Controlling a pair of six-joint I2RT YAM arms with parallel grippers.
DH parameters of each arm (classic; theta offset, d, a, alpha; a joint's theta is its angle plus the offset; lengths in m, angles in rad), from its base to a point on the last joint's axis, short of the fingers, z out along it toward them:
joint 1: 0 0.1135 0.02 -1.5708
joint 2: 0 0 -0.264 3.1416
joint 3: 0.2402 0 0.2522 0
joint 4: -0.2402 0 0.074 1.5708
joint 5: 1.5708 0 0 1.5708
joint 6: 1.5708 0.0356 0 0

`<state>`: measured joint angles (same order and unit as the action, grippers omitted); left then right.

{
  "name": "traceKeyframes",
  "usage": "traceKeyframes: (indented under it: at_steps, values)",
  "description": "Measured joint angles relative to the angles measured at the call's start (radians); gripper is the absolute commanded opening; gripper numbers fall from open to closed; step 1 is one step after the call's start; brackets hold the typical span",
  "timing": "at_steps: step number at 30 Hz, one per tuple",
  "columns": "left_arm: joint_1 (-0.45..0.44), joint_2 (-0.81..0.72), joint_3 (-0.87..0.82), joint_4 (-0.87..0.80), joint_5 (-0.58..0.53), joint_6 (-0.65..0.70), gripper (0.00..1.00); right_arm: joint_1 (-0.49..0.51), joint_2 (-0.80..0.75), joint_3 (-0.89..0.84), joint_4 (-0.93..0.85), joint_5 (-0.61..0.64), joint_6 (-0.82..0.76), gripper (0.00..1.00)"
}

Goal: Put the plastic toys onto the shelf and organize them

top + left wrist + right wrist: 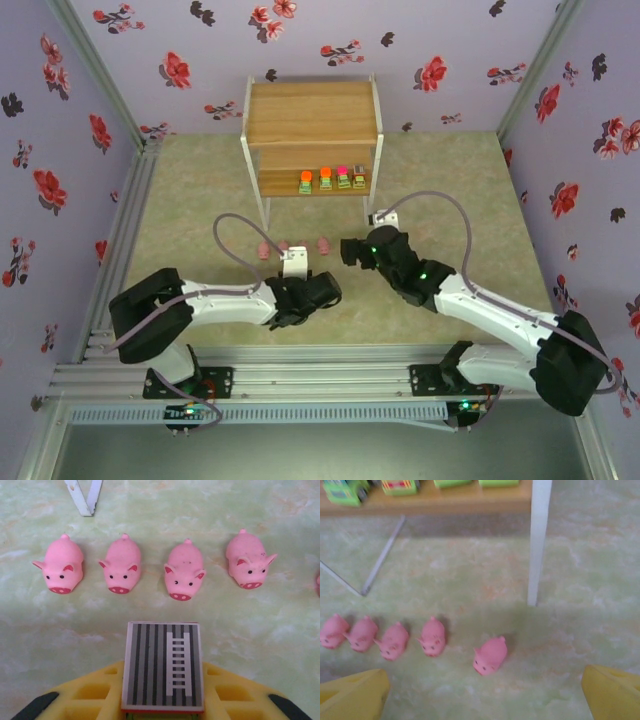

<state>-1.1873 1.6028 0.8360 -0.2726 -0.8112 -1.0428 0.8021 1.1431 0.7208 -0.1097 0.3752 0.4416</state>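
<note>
The left gripper [320, 288] is closed tight on a little blocky toy [162, 665] with a grey striped top. It holds the toy between its yellow fingers [90, 697], near the middle of the table [450, 190], just on the near side of the pigs. The right gripper [484, 694] has its fingers wide apart and holds nothing.

Four other blocky toys [325, 179] sit in a row on the low board of the shelf [312, 120], at the far side. Five pink pigs [491, 655] stand in a line on the table, near the shelf's front legs.

The blocky toy looks light and hard, with flat sides, so a pinch on its sides should hold well. The pigs look light, round and smooth, so they could slip or roll. I think it is best to pinch a pig across its fat middle, from both sides.
</note>
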Motion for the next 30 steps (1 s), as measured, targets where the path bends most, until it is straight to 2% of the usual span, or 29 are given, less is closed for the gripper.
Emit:
traceKeyframes:
  at_steps: [5,19,30]
  values:
    - [0.000,-0.011,0.002,-0.014,0.000,0.009,0.27,0.000,0.056,0.066,0.029,0.029,-0.009,0.99]
    - [0.005,-0.011,0.059,-0.069,0.000,0.056,0.27,-0.004,0.103,-0.004,0.093,0.037,-0.014,0.99]
    - [0.084,-0.057,0.124,-0.097,0.002,0.161,0.28,-0.005,0.063,-0.044,0.114,0.071,-0.011,0.99]
